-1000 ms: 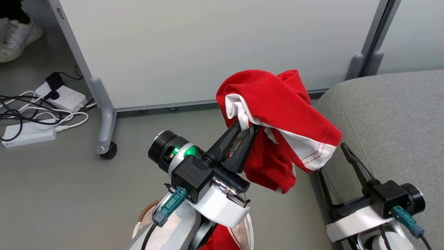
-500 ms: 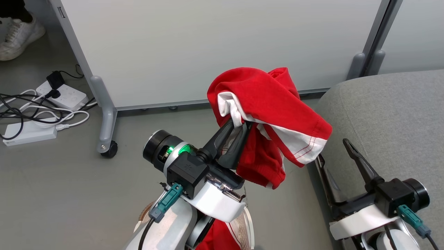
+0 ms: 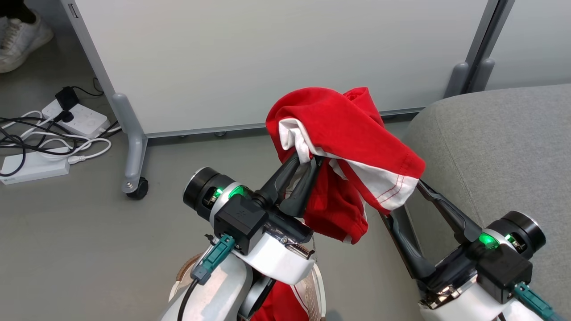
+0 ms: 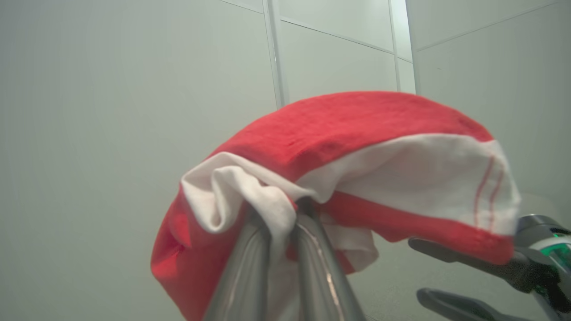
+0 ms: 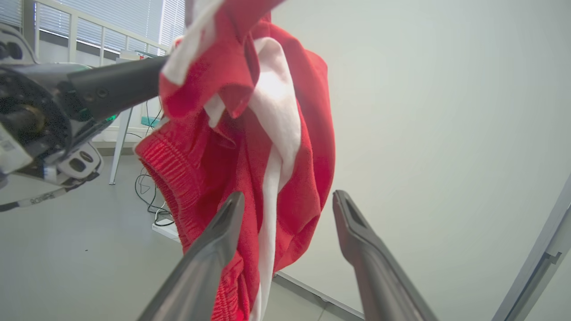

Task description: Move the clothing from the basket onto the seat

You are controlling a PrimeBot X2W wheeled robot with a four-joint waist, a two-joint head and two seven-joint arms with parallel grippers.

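Note:
A red garment with white panels, the clothing (image 3: 343, 133), hangs from my left gripper (image 3: 308, 159), which is shut on a white fold of it (image 4: 272, 209). My right gripper (image 3: 401, 199) is open, its tips under the garment's white hem. In the right wrist view the cloth (image 5: 285, 111) hangs at and just beyond that gripper's (image 5: 289, 197) open tips. The grey seat (image 3: 499, 147) lies to the right. At the bottom edge the basket (image 3: 319, 290) shows part of its rim, with more red cloth (image 3: 281, 305) inside, mostly hidden by my left arm.
A wheeled partition panel (image 3: 267, 58) stands behind, its caster (image 3: 134, 187) on the grey floor. Power strips and tangled cables (image 3: 49, 142) lie at the far left. A person's white shoe (image 3: 22, 35) is at the top left corner.
My right gripper has risen and moved left, its fingers now reaching under the garment's hem. The left gripper held the garment about still. The camera shifted a little.

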